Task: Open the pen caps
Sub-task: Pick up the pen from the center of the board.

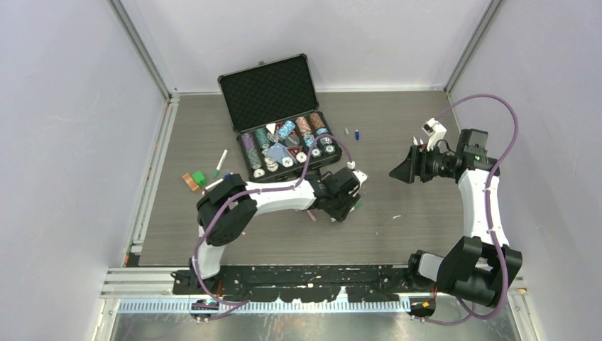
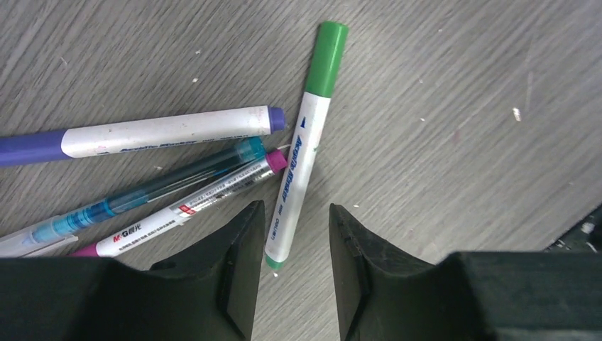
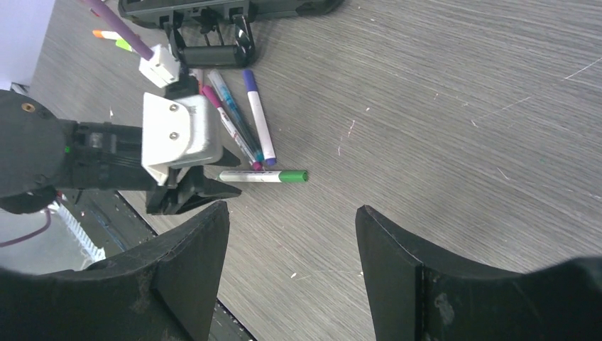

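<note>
1. At the far left of the desk [image 1: 397,241] I am seeing an orange block and a green cube lying side by side. A loose white pen [image 1: 221,162] is lying just beyond them.
2. Next, a black case [image 1: 270,89] is standing open with its lid tilted back, and poker chips [image 1: 284,135] are filling its tray.
3. In front of the case, the left end effector [image 2: 296,208] is reaching down over a cluster of pens. Its jaws are standing apart, straddling the bottom end of the green marker [image 2: 302,153]. The barrel is lying just beside one finger [image 2: 238,263], with a gap showing to the other, so it is grasping nothing.
4. The marker's green cap [image 2: 326,60] is sitting on the far end, pointing away from the fingers. A purple marker [image 2: 163,131], a teal pen [image 2: 163,186] and a magenta-tipped pen [image 2: 206,199] are fanning out beside it, flat on the desk.
5. Right of the case, a grey cap [image 1: 346,131] and a blue cap [image 1: 358,133] are sitting near each other.
6. The right end effector [image 3: 291,208] is hovering above the desk, well apart from the pens, with its jaws spread wide and nothing between them.
</note>
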{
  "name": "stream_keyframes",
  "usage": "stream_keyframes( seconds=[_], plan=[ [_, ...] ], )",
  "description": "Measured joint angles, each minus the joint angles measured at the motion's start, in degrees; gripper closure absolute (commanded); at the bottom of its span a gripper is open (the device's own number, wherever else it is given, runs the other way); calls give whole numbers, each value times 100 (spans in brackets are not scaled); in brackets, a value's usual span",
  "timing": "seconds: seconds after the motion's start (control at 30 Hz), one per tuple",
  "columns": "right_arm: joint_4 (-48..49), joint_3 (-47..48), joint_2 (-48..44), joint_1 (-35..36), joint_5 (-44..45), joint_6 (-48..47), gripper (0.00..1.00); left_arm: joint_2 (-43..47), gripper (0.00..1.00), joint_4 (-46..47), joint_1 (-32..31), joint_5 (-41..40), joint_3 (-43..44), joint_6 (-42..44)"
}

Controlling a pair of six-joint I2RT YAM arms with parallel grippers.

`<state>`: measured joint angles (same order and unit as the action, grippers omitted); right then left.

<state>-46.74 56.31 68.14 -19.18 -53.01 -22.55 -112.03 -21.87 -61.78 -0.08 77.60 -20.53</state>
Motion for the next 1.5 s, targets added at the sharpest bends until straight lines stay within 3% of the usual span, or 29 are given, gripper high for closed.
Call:
stream_keyframes(
  seconds=[0.33,0.63,0.9,1.17,1.3,1.5],
  plan=[
    [-181,70,37,0,-59,-87,30,-345,74,-326,-144,-468,319,-7],
    [-225,70,37,0,-92,-109,29,-348,99,-339,-264,-533,323,-52],
    [-243,70,37,0,-232,-103,29,-90,100,-227,-345,-501,-15,-317],
    [85,26,35,317,-584,372,30,1305,100,531,-356,-507,-946,-780],
    [1023,-352,17,796,-964,1279,31,2192,100,1541,-273,-629,-1738,-1314],
    [5075,-2116,-33,1169,-1143,4964,36,2927,100,3261,-166,-1058,-2979,-2302]
  ],
)
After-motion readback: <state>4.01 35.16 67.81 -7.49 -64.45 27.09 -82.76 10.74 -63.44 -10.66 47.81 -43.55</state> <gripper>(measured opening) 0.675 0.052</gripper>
